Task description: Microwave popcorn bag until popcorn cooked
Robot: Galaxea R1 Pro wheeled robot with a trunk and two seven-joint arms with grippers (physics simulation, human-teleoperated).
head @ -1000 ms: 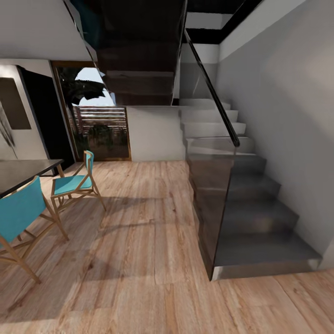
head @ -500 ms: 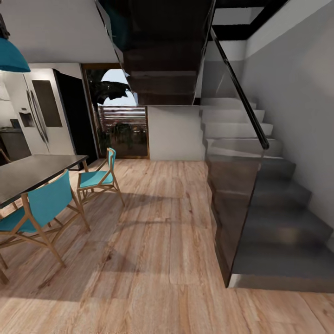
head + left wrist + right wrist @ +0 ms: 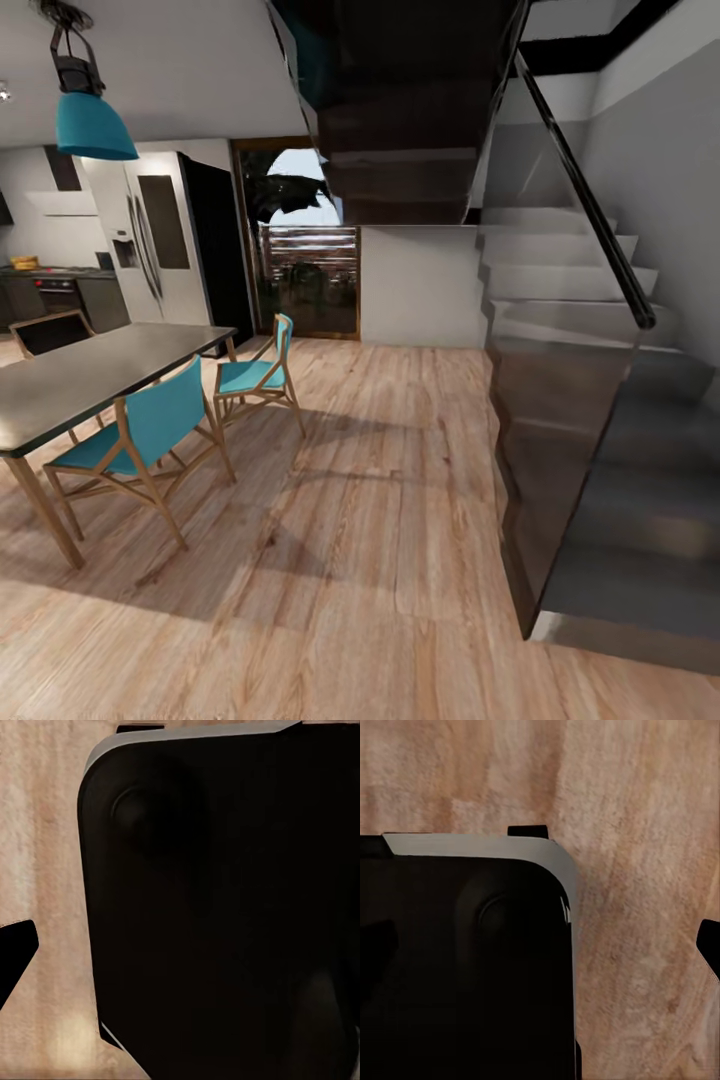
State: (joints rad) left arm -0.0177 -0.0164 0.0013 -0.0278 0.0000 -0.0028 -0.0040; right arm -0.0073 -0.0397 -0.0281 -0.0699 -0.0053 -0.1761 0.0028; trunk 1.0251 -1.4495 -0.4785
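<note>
Wide pale wooden floorboards (image 3: pixel 380 560) run across an open room in the head view, with a dark grey staircase behind a smoked glass balustrade (image 3: pixel 560 440) on the right and a glazed door onto a garden (image 3: pixel 305 270) at the back. Against the two earlier pictures the whole scene has slid rightward, which is the camera turning left, not the furniture moving: a long dark-topped dining table on wooden legs (image 3: pixel 90 375) with two teal canvas chairs on wooden frames (image 3: pixel 150 430) now stands well inside the picture, a teal cone-shaped pendant lamp (image 3: pixel 90 120) has come in at the top, and a tall steel double-door fridge (image 3: pixel 150 240) shows beyond. At the far left edge a strip of dark kitchen cabinets under a grey countertop (image 3: pixel 50 272) has appeared, small and distant; the popcorn bag and the microwave cannot be made out there. My reading is that the robot is swinging toward the kitchen and the task proper has not begun. The left wrist view looks down on a large black rounded panel with a pale edge (image 3: pixel 217 907), seemingly part of the robot, over floorboards; the left tool's state I cannot tell. The right wrist view gives a like black rounded panel (image 3: pixel 465 967) over the boards, and the right tool's state is equally unclear.
</note>
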